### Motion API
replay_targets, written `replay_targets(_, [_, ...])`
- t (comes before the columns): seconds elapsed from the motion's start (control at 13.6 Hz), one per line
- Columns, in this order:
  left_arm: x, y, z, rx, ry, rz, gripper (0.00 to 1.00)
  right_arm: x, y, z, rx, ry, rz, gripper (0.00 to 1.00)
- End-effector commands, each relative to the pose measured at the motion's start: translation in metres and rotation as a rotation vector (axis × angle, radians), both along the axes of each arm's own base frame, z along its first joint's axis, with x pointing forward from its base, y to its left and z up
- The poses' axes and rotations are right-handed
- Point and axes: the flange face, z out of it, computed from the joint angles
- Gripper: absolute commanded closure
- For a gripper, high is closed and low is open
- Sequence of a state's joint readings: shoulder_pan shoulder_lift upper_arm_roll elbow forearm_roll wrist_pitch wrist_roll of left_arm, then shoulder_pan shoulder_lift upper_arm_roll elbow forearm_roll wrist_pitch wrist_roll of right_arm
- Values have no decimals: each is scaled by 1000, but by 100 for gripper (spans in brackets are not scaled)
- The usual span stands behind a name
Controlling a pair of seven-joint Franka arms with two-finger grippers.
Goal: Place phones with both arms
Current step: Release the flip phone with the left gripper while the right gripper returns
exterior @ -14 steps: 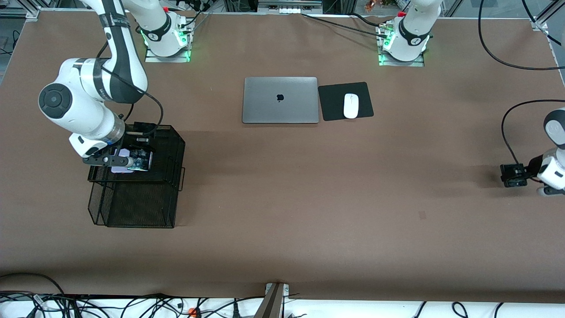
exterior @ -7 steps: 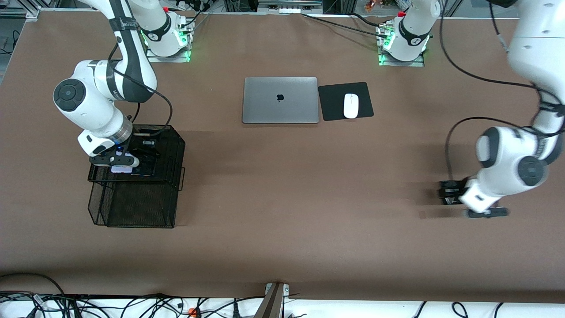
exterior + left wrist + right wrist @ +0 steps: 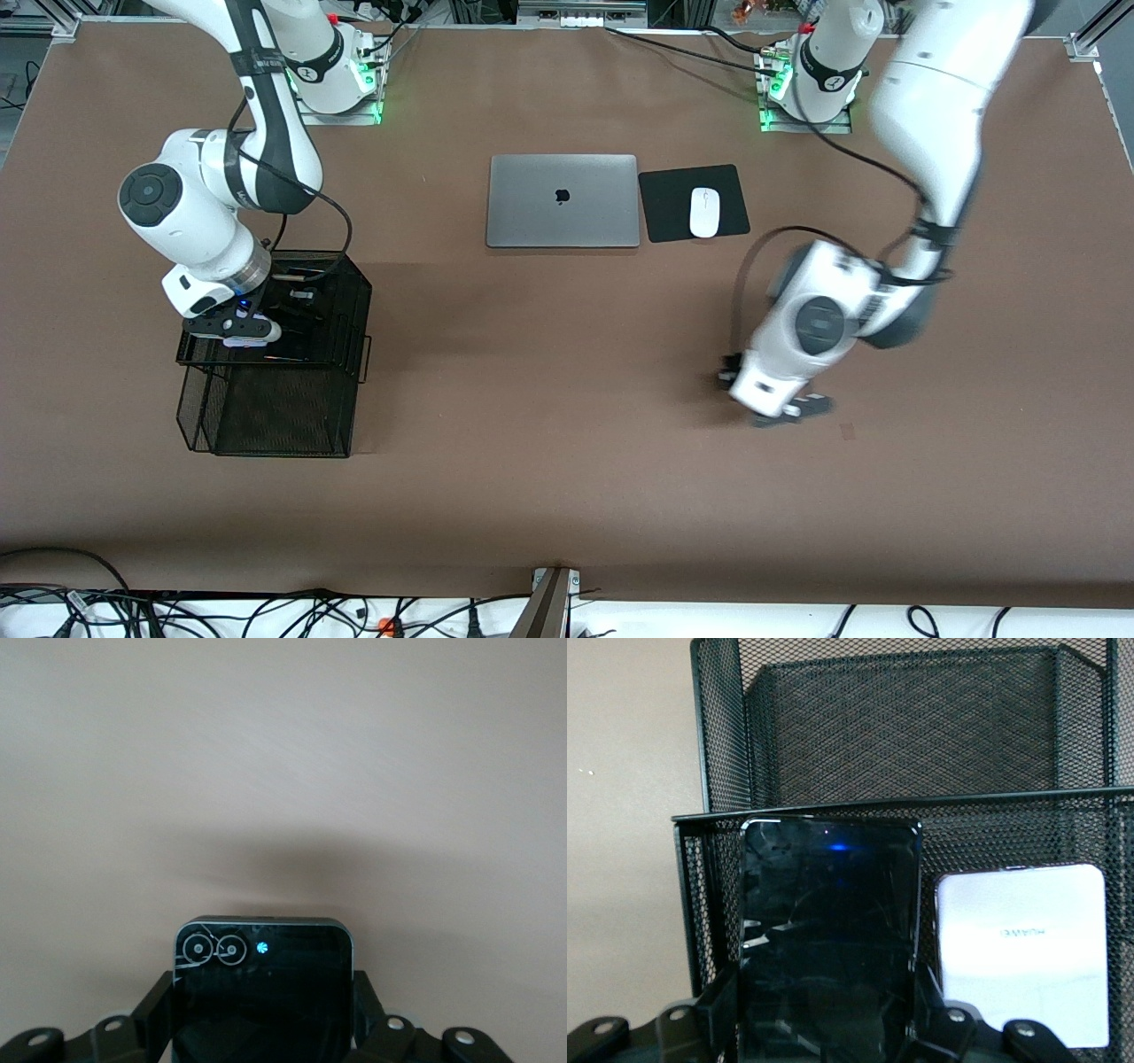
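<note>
Three phones show. One black phone, a long glossy slab, is clamped between the fingers of the right gripper, over the upper tier of the black mesh rack at the right arm's end of the table. A lavender phone, pale, squarish and faintly lettered, lies flat on that tier just beside the held one. The second black phone, with two ringed lenses and a small blue light at one corner, is pinched in the left gripper, which hangs over bare table toward the left arm's end, nearer the front camera than the mouse. There is one rack with two tiers, one closed grey laptop and one white mouse on one black pad beside the laptop.
</note>
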State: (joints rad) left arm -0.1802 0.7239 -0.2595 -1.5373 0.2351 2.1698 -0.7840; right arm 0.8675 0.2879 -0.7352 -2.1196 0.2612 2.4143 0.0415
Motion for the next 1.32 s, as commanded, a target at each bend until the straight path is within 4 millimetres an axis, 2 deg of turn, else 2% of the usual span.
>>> replay_targets(0.0, [-8,-50,0,14,2,-14,100,2,3,3,17,-32,-5,21])
replay_targets(0.07, [-16,-77,4,4,-10,-48,100,2,3,4,17,-35,-5,16])
replay_targets(0.22, [-32,-135,3,-31,-21,-109,100,2,3,4,17,-36,-5,13])
replay_targets(0.29, [-38,-162,1,-53,-30,-135,100,3,3,6,18,-40,-4,7])
replay_targets(0.44, [-46,-202,0,-85,-55,-175,100,4,4,9,23,-45,-7,1])
replay_targets(0.59, [-43,-221,5,-120,-96,-196,100,13,9,26,32,-61,5,1])
replay_targets(0.81, [-45,-233,-13,-154,-135,-197,100,34,17,72,51,-13,19,1])
replay_targets(0.95, [-56,-246,-29,-159,-143,-209,100,43,21,95,53,19,26,1])
replay_targets(1.25, [-64,-254,-43,-139,-145,-196,100,48,38,100,125,35,6,0])
